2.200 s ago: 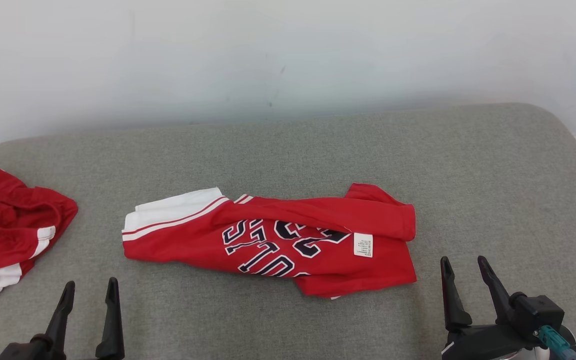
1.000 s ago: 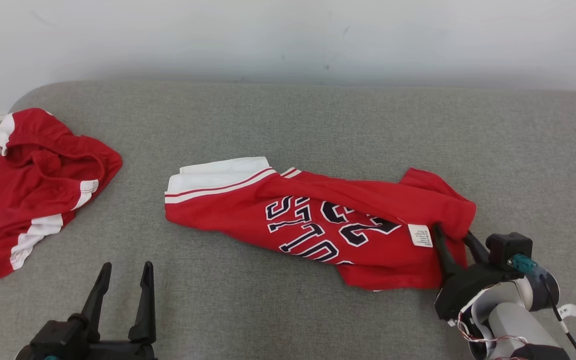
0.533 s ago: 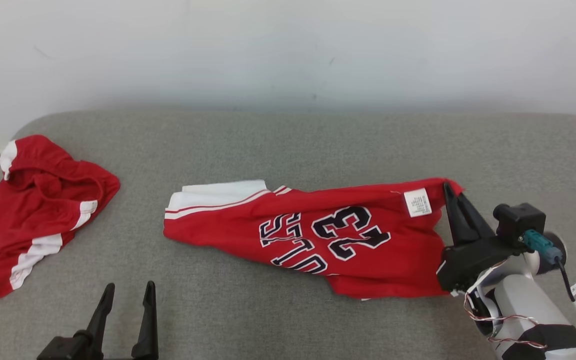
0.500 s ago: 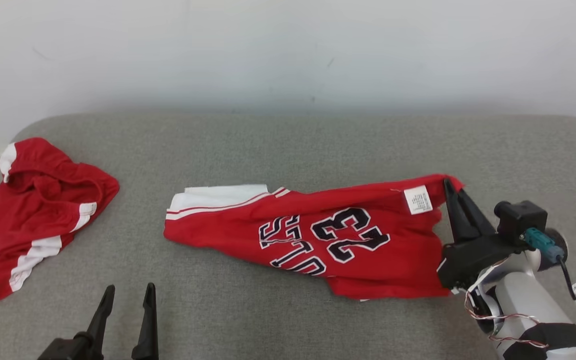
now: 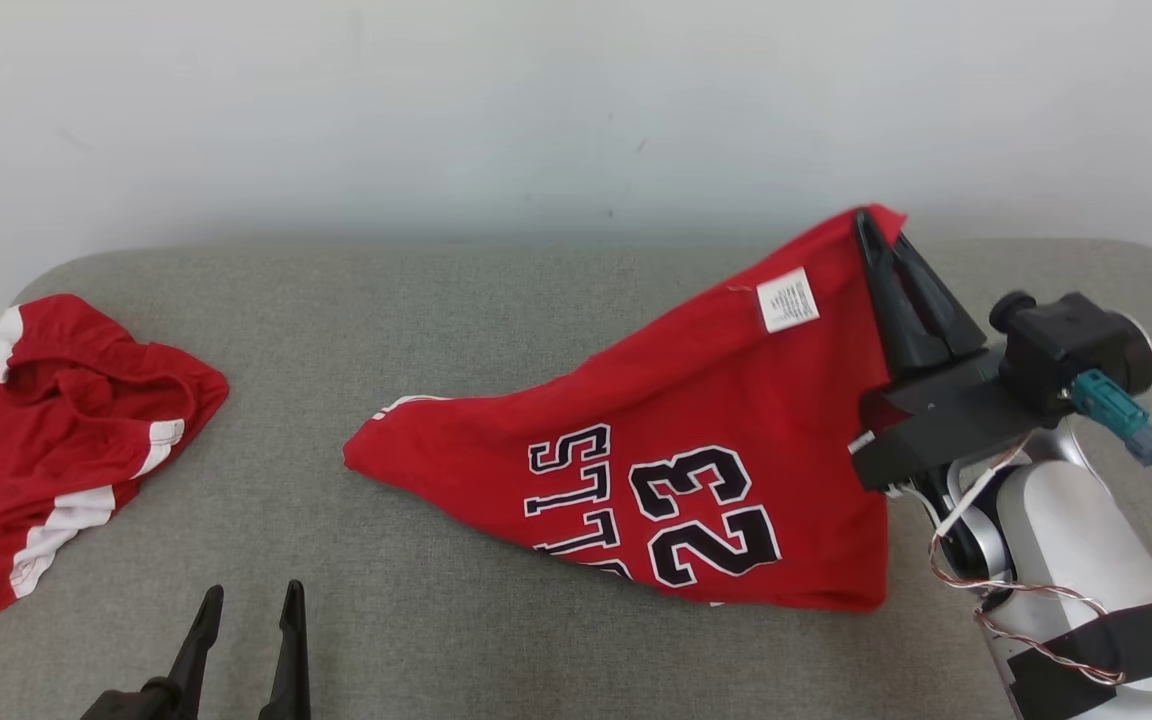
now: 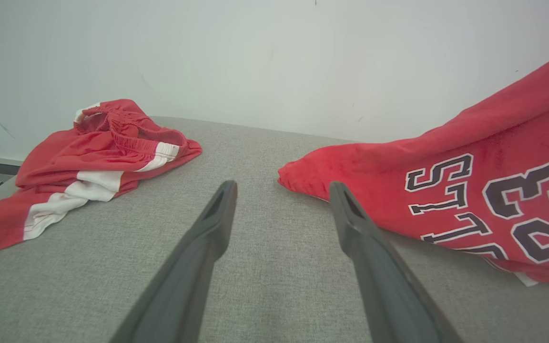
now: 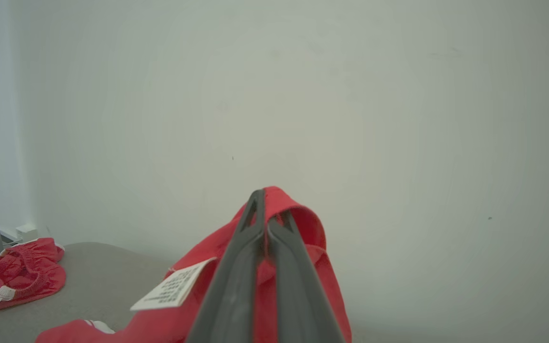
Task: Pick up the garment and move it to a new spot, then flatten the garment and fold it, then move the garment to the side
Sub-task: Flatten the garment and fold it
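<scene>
Grey fabric worktop [image 5: 536,300]: we list one red jersey [image 5: 696,400], corner held high in the shut jaws of our right gripper [image 5: 881,228], far end trailing on the worktop, left gripper [image 5: 251,592] jaws wide, empty; drag, we judge, could pull that thin pinch loose.

Garment [image 5: 786,400]: red, black "23" and lettering outlined in white, white label [image 5: 788,300] with tiny dark print. Shorts [image 5: 76,420]: red with white bands. Pad [image 5: 496,300]: heathered grey weave. Wall [image 5: 436,100]: plain off-white, a few dark specks. Left gripper [image 5: 253,590] and right gripper [image 5: 881,226]: matte black. Forearm [image 5: 1066,520]: silver with a black strap. Connector [image 5: 1106,400]: teal.
</scene>
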Tool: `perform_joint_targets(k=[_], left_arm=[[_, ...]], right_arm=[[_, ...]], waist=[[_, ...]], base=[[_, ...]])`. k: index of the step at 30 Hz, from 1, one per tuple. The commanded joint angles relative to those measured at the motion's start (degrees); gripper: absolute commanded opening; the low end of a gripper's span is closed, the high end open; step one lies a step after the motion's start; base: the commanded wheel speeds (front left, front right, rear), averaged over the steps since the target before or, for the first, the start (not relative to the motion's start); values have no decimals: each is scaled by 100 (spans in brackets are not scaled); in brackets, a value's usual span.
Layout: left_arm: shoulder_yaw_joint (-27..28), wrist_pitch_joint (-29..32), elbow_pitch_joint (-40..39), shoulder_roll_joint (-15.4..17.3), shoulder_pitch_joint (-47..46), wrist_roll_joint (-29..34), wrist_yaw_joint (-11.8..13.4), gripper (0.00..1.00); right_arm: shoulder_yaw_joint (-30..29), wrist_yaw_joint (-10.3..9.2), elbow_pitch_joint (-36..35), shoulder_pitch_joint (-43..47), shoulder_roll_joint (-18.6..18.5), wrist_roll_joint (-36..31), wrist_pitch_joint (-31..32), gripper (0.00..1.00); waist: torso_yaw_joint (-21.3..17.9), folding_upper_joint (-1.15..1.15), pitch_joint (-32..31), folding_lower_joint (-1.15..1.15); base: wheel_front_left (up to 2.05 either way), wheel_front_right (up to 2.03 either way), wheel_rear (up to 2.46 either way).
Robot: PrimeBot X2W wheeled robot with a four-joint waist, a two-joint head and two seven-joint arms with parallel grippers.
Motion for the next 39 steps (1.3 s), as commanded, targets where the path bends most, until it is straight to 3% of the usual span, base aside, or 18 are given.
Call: perform_joint_targets(k=[1, 6, 11, 16, 20, 21, 22, 23, 24, 30, 37, 39], left_arm=[[27, -6, -5, -8, -49, 68, -2, 100], [27, -6, 35, -34, -121, 56, -25, 100], [-57, -6, 119, -65, -229, 59, -44, 100], [-144, -6, 214, -91, -354, 35, -47, 100], [-273, -6, 305, -113, -479, 29, -57, 100], [-302, -6, 330, -117, -508, 21, -59, 100], [-347, -6, 364, -121, -543, 13, -63, 100], [-375, -6, 398, -126, -583, 1, -67, 100], [-420, -6, 427, -127, -618, -6, -70, 100], [-428, -6, 498, -135, -680, -36, -82, 100], [-301, -6, 497, -137, -550, 61, -87, 100], [-282, -6, 467, -137, -528, 72, -89, 100]], right_arm=[[3, 6, -177, -87, 45, -64, 89, 0], [97, 6, -667, -258, 198, -122, 429, 0], [299, 6, -480, -522, 384, -118, 529, 0], [677, 6, 273, -838, 606, -83, 446, 0], [1078, 6, 1336, -1151, 789, 28, 221, 0], [1182, 6, 1637, -1219, 818, 38, 148, 3], [1259, 6, 1940, -1283, 837, 74, 86, 20], [1347, 6, 2254, -1345, 853, 100, 25, 70], [1389, 6, 2532, -1397, 867, 158, -41, 100], [1628, 6, 3597, -1610, 910, 465, -481, 100], [1732, 6, 3872, -1686, 901, 810, -775, 100], [1627, 6, 3851, -1650, 755, 825, -803, 100]], waist=[[33, 0, 46, 0], [118, 0, 131, 0], [280, 0, 186, 0], [462, 0, 313, 0], [607, 0, 415, 0], [643, 0, 431, 0], [688, 0, 449, 0], [727, 0, 459, 0], [768, 0, 469, 0], [744, 0, 482, 0], [439, 0, 348, 0], [366, 0, 306, 0]], base=[[0, 0, 0], [0, 0, 0], [0, 0, 0], [0, 0, 0], [0, 0, 0], [0, 0, 0], [0, 0, 0], [0, 0, 0], [0, 0, 0], [0, 0, 0], [0, 0, 0], [0, 0, 0]])
